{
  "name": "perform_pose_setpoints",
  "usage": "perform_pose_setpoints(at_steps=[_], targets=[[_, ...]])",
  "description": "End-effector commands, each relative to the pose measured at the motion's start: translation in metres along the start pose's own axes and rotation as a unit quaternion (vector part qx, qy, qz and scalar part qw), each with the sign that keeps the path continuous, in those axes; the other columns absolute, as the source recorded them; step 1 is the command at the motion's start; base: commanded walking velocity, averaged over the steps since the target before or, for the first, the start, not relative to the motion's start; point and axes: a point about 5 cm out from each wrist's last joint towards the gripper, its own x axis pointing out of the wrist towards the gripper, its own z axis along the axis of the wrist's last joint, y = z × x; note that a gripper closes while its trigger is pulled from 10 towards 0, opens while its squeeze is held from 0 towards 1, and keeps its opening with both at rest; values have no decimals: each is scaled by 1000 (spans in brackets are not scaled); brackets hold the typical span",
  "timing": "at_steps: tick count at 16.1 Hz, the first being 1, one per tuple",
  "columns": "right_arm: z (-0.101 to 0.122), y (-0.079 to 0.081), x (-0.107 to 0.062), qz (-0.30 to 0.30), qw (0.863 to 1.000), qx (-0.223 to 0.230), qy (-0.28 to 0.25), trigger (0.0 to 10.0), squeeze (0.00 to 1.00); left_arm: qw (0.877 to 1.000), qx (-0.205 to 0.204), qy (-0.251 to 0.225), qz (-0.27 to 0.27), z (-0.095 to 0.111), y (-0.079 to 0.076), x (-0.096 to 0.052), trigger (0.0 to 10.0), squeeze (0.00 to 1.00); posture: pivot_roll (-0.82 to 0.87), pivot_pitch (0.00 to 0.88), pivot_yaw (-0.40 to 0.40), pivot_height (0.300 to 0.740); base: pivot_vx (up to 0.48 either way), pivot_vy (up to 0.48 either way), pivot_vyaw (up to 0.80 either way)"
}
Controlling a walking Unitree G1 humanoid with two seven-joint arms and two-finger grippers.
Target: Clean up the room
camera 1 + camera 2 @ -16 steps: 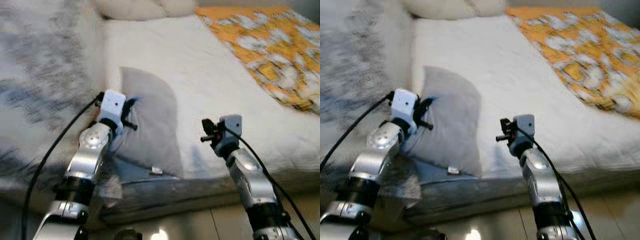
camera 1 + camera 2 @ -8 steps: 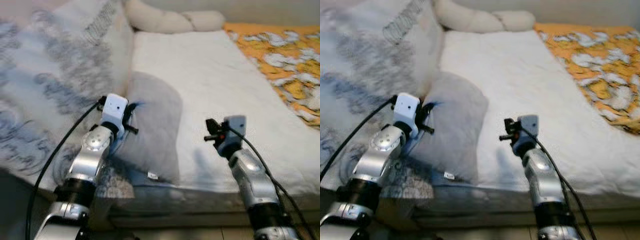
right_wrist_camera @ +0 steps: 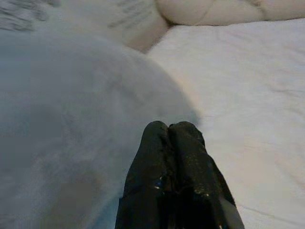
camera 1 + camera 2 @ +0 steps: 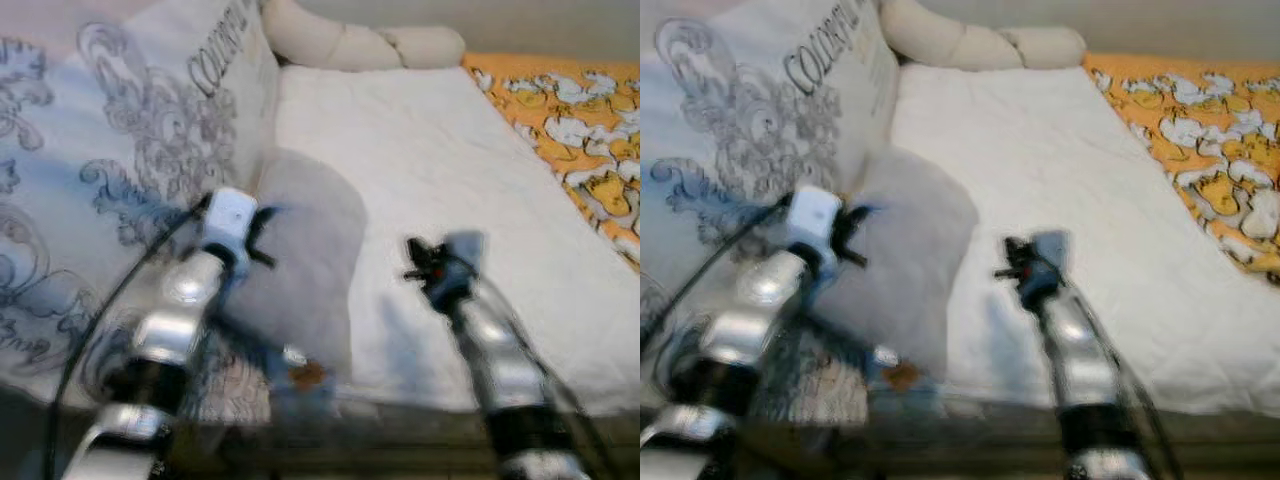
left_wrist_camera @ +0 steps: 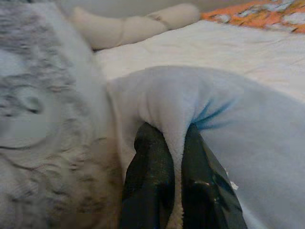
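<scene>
The step in hand is judged to be the carrying of the grey pillow (image 4: 305, 260) onto the bed (image 4: 430, 170) and toward its head. For this to go well, the pinch on the fabric should be kept firm, since only a thin fold is held and the soft bulk hangs free below it; the lift should be kept high enough that the lower corner clears the bed's edge, and the pace slow, as the lower part of both eye views is blurred.

The bed spreads across the centre and right of the eye views, covered in white quilting, with an orange patterned blanket (image 4: 580, 120) at the upper right. A large patterned cushion (image 4: 120, 170) fills the upper left, and a cream pillow (image 4: 360, 45) lies at the top centre. The grey pillow is seen at centre left, beside the patterned cushion and over the bed's near edge; it is plain, soft and rounded, with a small tag near its lower corner.

The left end effector (image 5: 176, 162) is pinched on a fold of the grey pillow. The right end effector (image 3: 174, 143) is pressed together, holding nothing, just beside the pillow over the white sheet.
</scene>
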Motion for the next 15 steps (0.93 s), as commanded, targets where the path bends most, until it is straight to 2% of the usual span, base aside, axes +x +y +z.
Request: perform_pose_setpoints(at_steps=[1,3,7,14,15], targets=[[3,-12,-4,-17,1000,-2,0,10000,0,999,2,-35,-4,17,-4,5,10000,0,51,0,-6,740,307,0,-538],[3,-14,-4,-19,1000,-3,0,10000,0,999,1,-36,-3,16,-4,5,10000,0,50,0,-6,740,306,0,-625],[5,-17,-5,-22,1000,-10,-3,10000,0,999,-1,-36,-4,16,-5,5,10000,0,48,0,-8,740,310,0,0],[5,-16,-5,-13,1000,4,-8,10000,0,999,-1,-37,-6,15,-6,5,10000,0,47,0,-5,740,311,0,0],[5,-12,-5,3,1000,-18,-5,10000,0,999,-1,-37,-6,16,-6,5,10000,0,47,0,-5,740,307,0,0]])
